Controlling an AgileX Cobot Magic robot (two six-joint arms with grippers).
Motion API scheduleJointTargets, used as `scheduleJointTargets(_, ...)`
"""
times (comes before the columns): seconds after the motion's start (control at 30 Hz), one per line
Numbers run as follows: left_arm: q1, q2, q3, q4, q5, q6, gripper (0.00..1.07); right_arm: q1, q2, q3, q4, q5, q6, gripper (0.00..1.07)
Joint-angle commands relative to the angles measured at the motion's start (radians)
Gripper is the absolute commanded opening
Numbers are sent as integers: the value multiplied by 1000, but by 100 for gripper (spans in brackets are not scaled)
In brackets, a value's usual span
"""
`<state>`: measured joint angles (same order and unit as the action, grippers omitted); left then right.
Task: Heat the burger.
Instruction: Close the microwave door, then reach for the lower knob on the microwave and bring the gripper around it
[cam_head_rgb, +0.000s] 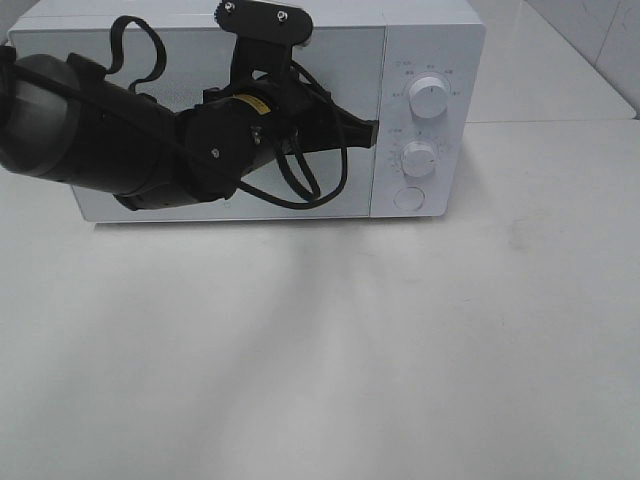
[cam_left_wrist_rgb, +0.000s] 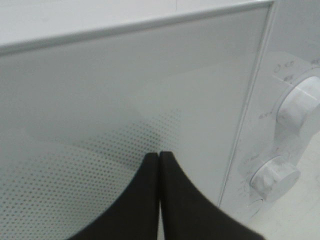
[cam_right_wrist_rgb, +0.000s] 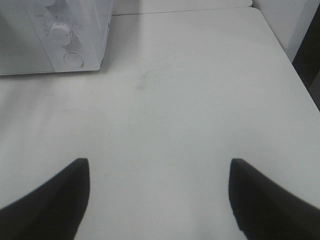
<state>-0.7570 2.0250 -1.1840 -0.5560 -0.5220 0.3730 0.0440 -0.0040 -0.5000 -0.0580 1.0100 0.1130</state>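
Note:
The burger is out of view in every frame. A white microwave (cam_head_rgb: 430, 40) stands at the back of the table with its door (cam_head_rgb: 340, 60) closed, and nothing shows through the door's dotted window (cam_left_wrist_rgb: 75, 190). My left gripper (cam_head_rgb: 372, 127) is shut with nothing in it, its black tips (cam_left_wrist_rgb: 159, 154) at the door's right edge beside the control panel. Out to the right of the microwave (cam_right_wrist_rgb: 50, 45), my right gripper (cam_right_wrist_rgb: 159, 161) hangs open and empty over bare tabletop; the high view does not show it.
The control panel carries an upper knob (cam_head_rgb: 429, 98), a lower knob (cam_head_rgb: 418, 158) and a round button (cam_head_rgb: 408, 198). The left arm and its cables (cam_head_rgb: 300, 190) cross in front of the door. The white table (cam_head_rgb: 320, 350) ends at a right edge (cam_right_wrist_rgb: 295, 65).

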Motion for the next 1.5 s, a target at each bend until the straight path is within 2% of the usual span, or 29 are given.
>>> scheduleJointTargets(0.03, 18, -15, -12, -45, -12, -2, 0, -8, -28, 0, -4, -12, 11, 75)
scheduleJointTargets(0.17, 6, -34, 16, -43, 61, -2, 0, -8, -28, 0, -4, -12, 11, 75)
scheduleJointTargets(0.23, -5, -79, 84, -41, 115, -2, 0, -8, -28, 0, -4, -12, 11, 75)
scheduleJointTargets(0.4, -12, -145, 151, -41, 215, -2, 1, -8, -28, 0, -4, -12, 11, 75)
scheduleJointTargets(0.43, -12, -176, 174, -41, 315, -2, 10, -8, -28, 0, -4, -12, 11, 75)
scheduleJointTargets(0.47, -12, -176, 174, -41, 315, -2, 10, -8, -28, 0, -4, -12, 11, 75)
scheduleJointTargets(0.5, -10, -203, 193, -41, 410, -2, 18, -8, -28, 0, -4, -12, 11, 75)
scheduleJointTargets(0.53, -8, -216, 203, -41, 462, -2, 42, -8, -28, 0, -4, -12, 11, 75)
scheduleJointTargets(0.57, -8, -216, 203, -41, 462, -2, 42, -8, -28, 0, -4, -12, 11, 75)
scheduleJointTargets(0.6, -8, -240, 222, -36, 538, -2, 69, -8, -28, 0, -4, -12, 11, 75)
scheduleJointTargets(0.63, -8, -240, 222, -36, 538, -2, 69, -8, -28, 0, -4, -12, 11, 75)
scheduleJointTargets(0.7, -8, -276, 239, 17, 648, -2, 99, -8, -28, 0, -4, -12, 11, 75)
scheduleJointTargets(0.77, -8, -287, 239, 49, 693, -2, 102, -8, -28, 0, -4, -12, 11, 75)
scheduleJointTargets(0.8, -8, -308, 239, 126, 782, -2, 102, -8, -28, 0, -4, -12, 11, 75)
scheduleJointTargets(0.87, -8, -319, 239, 159, 828, -2, 102, -8, -28, 0, -4, -12, 11, 75)
scheduleJointTargets(0.9, -8, -348, 239, 227, 932, -10, 102, -8, -28, 0, -4, -12, 11, 75)
scheduleJointTargets(1.0, -8, -379, 239, 262, 1029, -34, 101, -8, -28, 0, -4, -12, 11, 75)
scheduleJointTargets(1.07, -8, -426, 239, 316, 1143, -85, 101, -8, -28, 0, -4, -12, 11, 75)
scheduleJointTargets(1.1, -8, -426, 239, 316, 1143, -85, 101, -8, -28, 0, -4, -12, 11, 75)
scheduleJointTargets(1.17, -8, -473, 239, 379, 1216, -157, 101, -8, -28, 0, -4, -12, 11, 75)
scheduleJointTargets(1.2, -8, -473, 239, 379, 1216, -157, 101, -8, -28, 0, -4, -12, 11, 75)
scheduleJointTargets(1.23, 0, -504, 239, 429, 1260, -228, 101, -8, -28, 0, -4, -12, 11, 75)
scheduleJointTargets(1.27, 0, -504, 239, 429, 1260, -228, 101, -8, -28, 0, -4, -12, 11, 75)
scheduleJointTargets(1.3, 23, -529, 239, 463, 1308, -283, 101, -8, -28, 0, -4, -12, 11, 75)
scheduleJointTargets(1.33, 45, -541, 239, 475, 1329, -298, 101, -8, -28, 0, -4, -12, 11, 75)
scheduleJointTargets(1.37, 45, -541, 239, 475, 1329, -298, 101, -8, -28, 0, -4, -12, 11, 75)
scheduleJointTargets(1.4, 104, -567, 239, 478, 1381, -301, 101, -8, -28, 0, -4, -12, 11, 75)
scheduleJointTargets(1.47, 130, -579, 239, 478, 1401, -297, 101, -8, -28, 0, -4, -12, 11, 75)
scheduleJointTargets(1.5, 203, -610, 239, 476, 1446, -284, 101, -8, -28, 0, -4, -12, 11, 75)
